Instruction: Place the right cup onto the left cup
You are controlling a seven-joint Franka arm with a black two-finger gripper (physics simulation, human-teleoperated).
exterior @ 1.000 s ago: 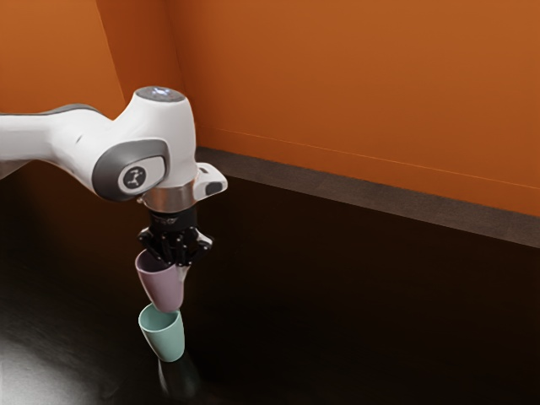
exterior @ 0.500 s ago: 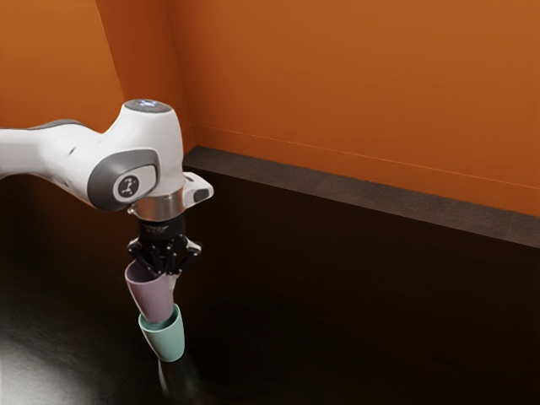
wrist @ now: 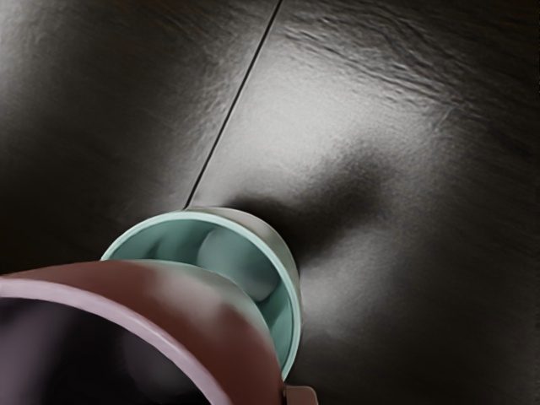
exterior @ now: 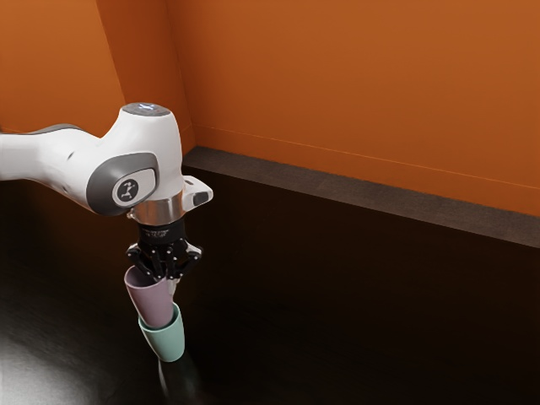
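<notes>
The gripper (exterior: 168,282) is shut on the wall of the pink cup (exterior: 152,304) near its rim, on the side toward the exterior view's right. The pink cup leans slightly, and its lower end dips inside the rim of the teal cup (exterior: 167,342), which stands on the table. In the wrist view the pink cup (wrist: 198,305) covers part of the mouth of the teal cup (wrist: 240,253); some of the teal inside shows beside it. The pink cup's base is hidden.
The dark, glossy table (exterior: 337,312) extends toward the exterior view's right, with a grey-brown strip (exterior: 354,191) along its far side below the orange wall (exterior: 363,84). A thin seam crosses the surface in the wrist view.
My hand has come down and slightly toward the exterior view's left, carrying the pink cup from above the teal cup's rim to partly inside it. Over the last half second it sank only a little.
</notes>
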